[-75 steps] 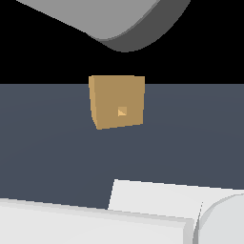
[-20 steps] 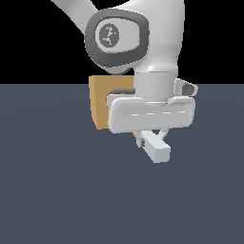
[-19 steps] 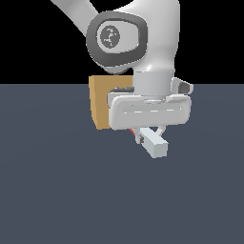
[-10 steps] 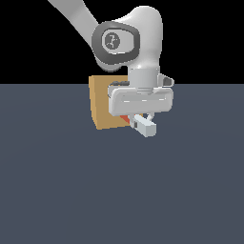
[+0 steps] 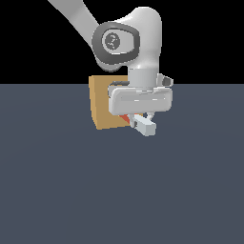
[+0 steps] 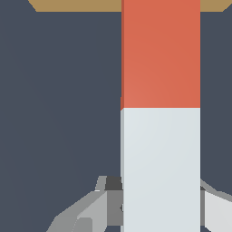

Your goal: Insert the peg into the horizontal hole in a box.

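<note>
Exterior view: the arm (image 5: pixel 128 43) reaches down in front of the box (image 5: pixel 101 107), which sits on the dark grey counter (image 5: pixel 119 190). The tool (image 5: pixel 143 118) hangs low over the counter with its broad white body across the box's face on the exterior view's right, so the hole cannot be seen from here. The peg (image 5: pixel 139 124) is clamped between the short fingers (image 5: pixel 149 116): its white end sticks out toward the camera and the exterior view's right, and a small patch of its orange-red part shows just beside the box's face. Whether the orange tip has reached the face or entered it is hidden by the tool body.

Wrist view shows what the other hides, the peg's full run. The peg (image 6: pixel 161 113) fills the middle of the picture, white half nearer the camera and orange-red half beyond, with the colour change about midway. The grey fingers (image 6: pixel 97 206) press against the white half on both sides, so the tool is closed around it. The orange end runs up to a thin tan strip of the box (image 6: pixel 77 5) at the picture's edge; the hole itself is out of sight here too, and contact between peg and box cannot be judged. The rest of this view is plain counter (image 6: pixel 59 99).
</note>
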You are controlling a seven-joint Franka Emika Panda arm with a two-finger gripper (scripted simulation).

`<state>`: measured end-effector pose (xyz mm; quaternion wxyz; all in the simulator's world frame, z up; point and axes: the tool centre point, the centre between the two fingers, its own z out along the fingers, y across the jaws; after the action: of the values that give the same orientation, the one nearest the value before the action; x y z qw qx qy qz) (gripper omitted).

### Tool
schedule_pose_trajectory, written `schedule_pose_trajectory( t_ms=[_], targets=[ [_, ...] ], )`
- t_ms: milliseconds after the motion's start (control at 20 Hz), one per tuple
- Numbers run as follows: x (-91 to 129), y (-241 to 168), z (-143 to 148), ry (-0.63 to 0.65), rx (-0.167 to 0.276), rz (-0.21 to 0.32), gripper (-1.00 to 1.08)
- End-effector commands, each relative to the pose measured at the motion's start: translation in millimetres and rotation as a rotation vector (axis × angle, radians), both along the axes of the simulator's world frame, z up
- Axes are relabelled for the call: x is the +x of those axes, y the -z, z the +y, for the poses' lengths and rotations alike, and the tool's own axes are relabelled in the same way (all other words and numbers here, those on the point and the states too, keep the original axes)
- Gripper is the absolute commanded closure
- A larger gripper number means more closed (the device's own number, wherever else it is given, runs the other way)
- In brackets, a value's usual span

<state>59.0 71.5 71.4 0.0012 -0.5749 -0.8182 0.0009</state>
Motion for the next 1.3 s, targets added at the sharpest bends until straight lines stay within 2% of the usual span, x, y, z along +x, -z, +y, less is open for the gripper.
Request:
schedule_pose_trajectory(
  t_ms=[0, 400, 950, 1250],
  targets=[
    [2, -3, 0, 0.0, 0.001, -0.005, 1.08],
    [-4, -1, 11, 0.0, 0.0, -0.002, 1.08],
    [-34, -2, 93, -0.001, 0.001, -0.005, 1.08],
    [-40, -3, 113, -0.001, 0.001, -0.005, 1.08]
  ],
)
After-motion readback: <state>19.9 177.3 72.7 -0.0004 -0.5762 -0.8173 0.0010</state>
